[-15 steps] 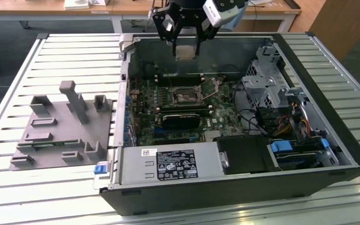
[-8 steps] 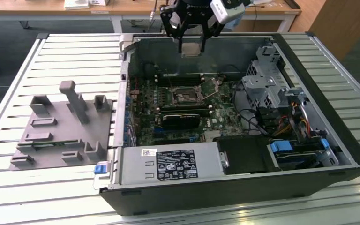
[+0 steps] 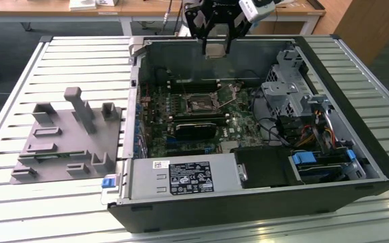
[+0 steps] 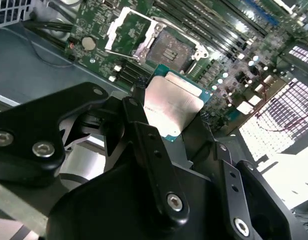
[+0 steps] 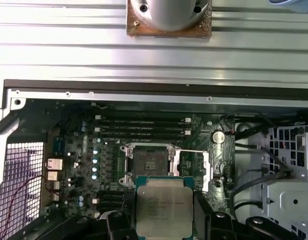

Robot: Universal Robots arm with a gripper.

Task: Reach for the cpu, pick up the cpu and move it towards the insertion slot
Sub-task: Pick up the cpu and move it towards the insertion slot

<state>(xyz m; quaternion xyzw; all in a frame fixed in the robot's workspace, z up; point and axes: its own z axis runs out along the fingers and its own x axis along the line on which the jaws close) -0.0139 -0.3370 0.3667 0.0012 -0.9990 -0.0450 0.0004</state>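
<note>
My gripper (image 3: pixel 215 46) hangs above the far side of the open computer case (image 3: pixel 377 172), shut on the cpu (image 3: pixel 214 51). In both wrist views the cpu (image 4: pixel 174 101) (image 5: pixel 163 204) is a silvery square chip with a thin rim, clamped by two opposite edges between black fingers (image 4: pixel 140 87). The insertion slot (image 3: pixel 198 103) sits on the motherboard below and nearer the camera. Its dark socket (image 5: pixel 149 162) (image 4: pixel 169 50) lies open, with the metal frame flipped to one side. The cpu is held well above the board, apart from the slot.
A grey plastic tray (image 3: pixel 66 136) with upright posts lies at the exterior view's left on the slatted table (image 3: pixel 79 55). Inside the case are a black card (image 3: pixel 194 130), a power supply (image 3: pixel 181 177), a drive cage (image 3: pixel 285 91) and cables (image 3: pixel 316 131).
</note>
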